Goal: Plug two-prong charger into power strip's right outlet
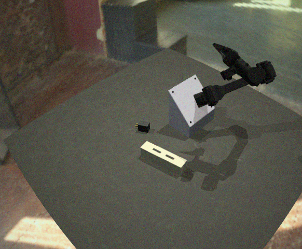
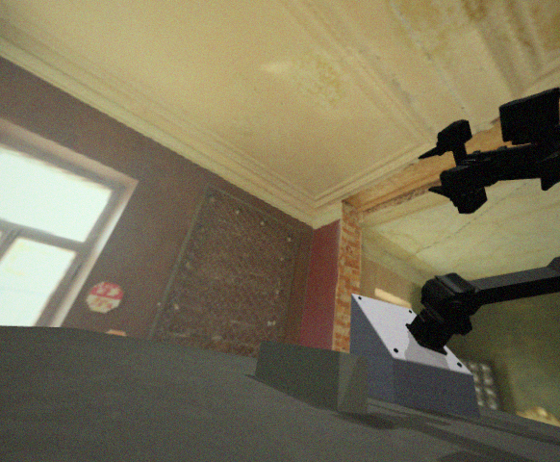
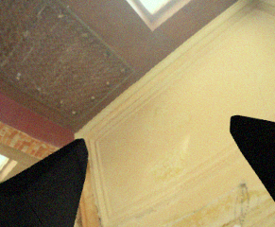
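Note:
A small black charger (image 1: 143, 126) with two brass prongs lies on its side on the grey table (image 1: 92, 174), prongs pointing left. A cream power strip (image 1: 163, 156) (image 2: 310, 372) with two dark slot outlets lies just in front of it. My gripper (image 1: 218, 48) (image 2: 432, 171) (image 3: 159, 135) is open and empty. It is raised high in the air, pointing up and away, far above and to the right of the charger and the strip. The wrist view shows only the ceiling and a wall between the two black fingers.
A white and grey wedge-shaped block (image 1: 188, 107) (image 2: 394, 343) stands behind the strip, where the arm is mounted. The arm's shadow falls on the table to the right of the strip.

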